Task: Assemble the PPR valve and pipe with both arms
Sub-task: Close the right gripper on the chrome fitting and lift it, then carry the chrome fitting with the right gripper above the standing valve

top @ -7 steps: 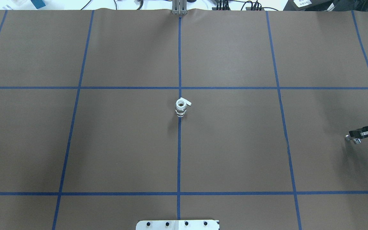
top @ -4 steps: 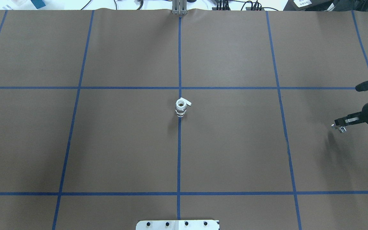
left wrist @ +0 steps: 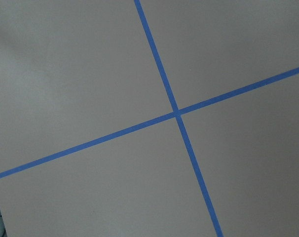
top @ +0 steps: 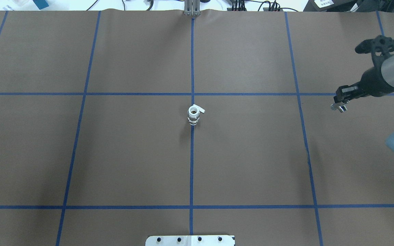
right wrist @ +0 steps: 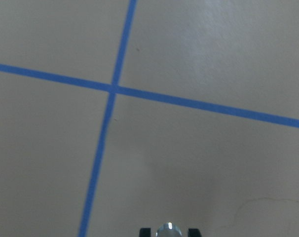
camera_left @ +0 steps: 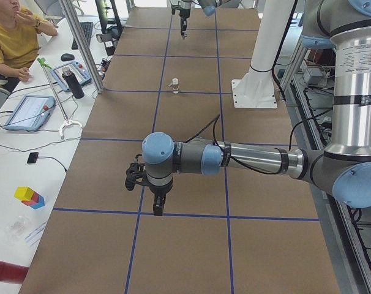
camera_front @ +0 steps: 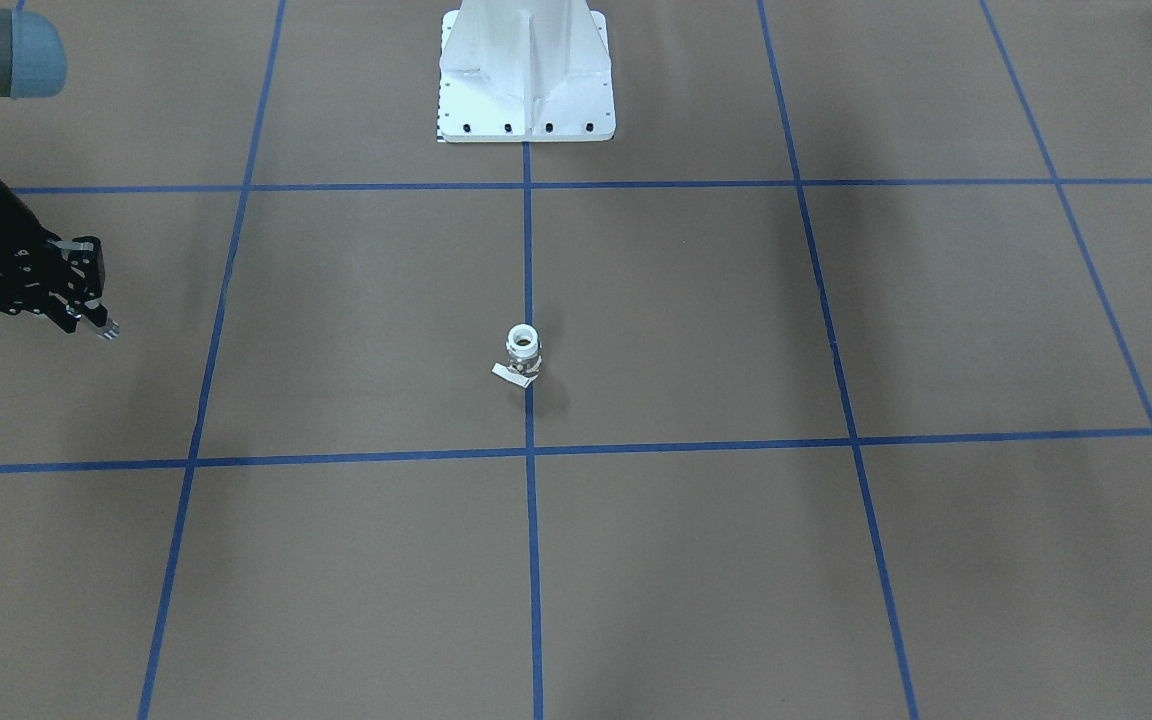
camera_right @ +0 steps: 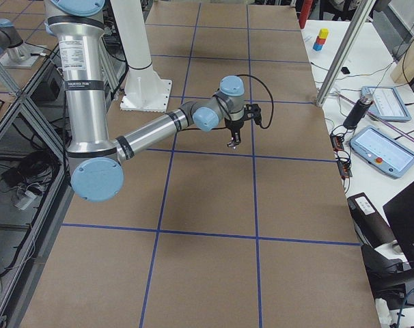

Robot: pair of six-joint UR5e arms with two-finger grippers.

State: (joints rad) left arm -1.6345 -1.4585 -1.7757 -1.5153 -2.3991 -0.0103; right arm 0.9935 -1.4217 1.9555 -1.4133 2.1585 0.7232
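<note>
The PPR valve [top: 193, 114] stands upright on the centre tape line, white ring end up and pale lever tab at its base; it also shows in the front-facing view [camera_front: 522, 355] and the left view [camera_left: 175, 86]. My right gripper [top: 338, 107] is shut on the pipe [top: 339, 108], a small shiny silver stub, above the mat far to the valve's right. The pipe shows between the fingertips [right wrist: 145, 231] at the bottom of the right wrist view [right wrist: 168, 229]. My left gripper [camera_left: 158, 203] shows only in the left view, low over the mat; I cannot tell whether it is open or shut.
The white pedestal base [camera_front: 526, 75] stands at the robot's edge of the mat. Blue tape lines [top: 192, 164] divide the brown mat into squares. A desk with tablets [camera_left: 29, 110] and a seated person [camera_left: 14, 37] runs along the far side.
My right gripper has moved in from the right edge toward the valve and toward the table's far side, with the pipe still held. The valve has not moved.
</note>
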